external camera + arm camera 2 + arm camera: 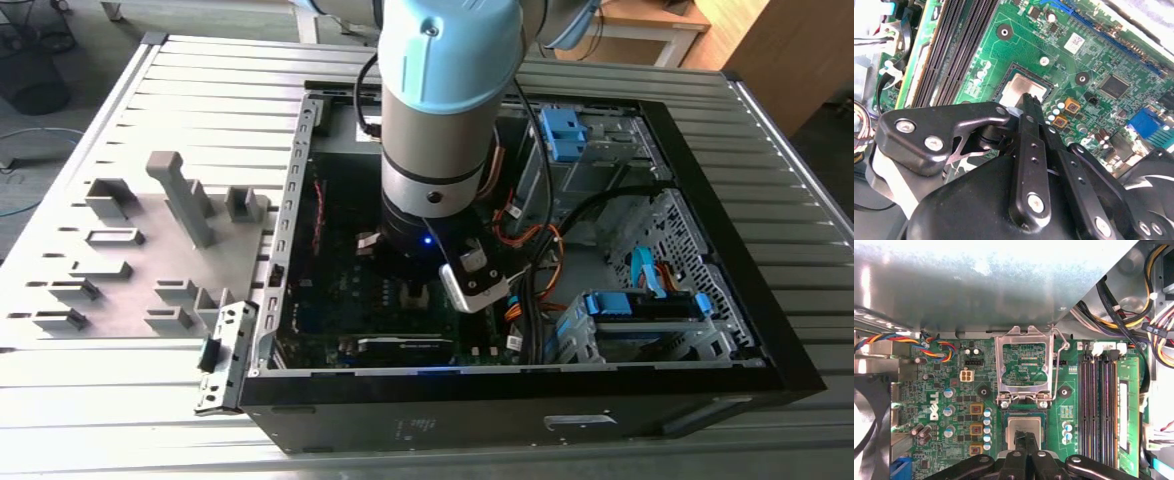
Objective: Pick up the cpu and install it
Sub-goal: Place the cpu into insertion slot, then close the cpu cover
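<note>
A: Exterior view. What does it log that the wrist cameras miss?

B: The whole setup. The grey and pale-blue robot arm (434, 120) stands almost vertical and reaches down into the open black computer case (534, 415). The case lies flat on a ribbed silver metal table (160, 80). A set of grey plastic holder blocks (180, 200) sits on the table at the exterior view's left, just beside the case. Blue plastic drive brackets (567, 135) are at the far side of the case, toward the exterior view's right.

A: And the wrist cameras?

B: Detail at the socket. In both wrist views the small square cpu with a pale silvery metal top (1025, 425) (1021, 89) lies flat in its socket on the green motherboard (1069, 390). The first wrist view adds the hinged silver metal retention frame (1000, 370), swung up and open at the socket's edge. It also shows the long black memory slots (1099, 405) nearby.

A: Gripper?

B: The black gripper (1025, 436) points down over the middle of the cpu. Its two fingers (1020, 442) are drawn together with a thin slit between them and nothing clamped. Touching the metal top or just above it: cannot tell.

A: Room?

B: Grey floor beyond the table. Wooden furniture (761, 40) at the far side, on the exterior view's right.
</note>
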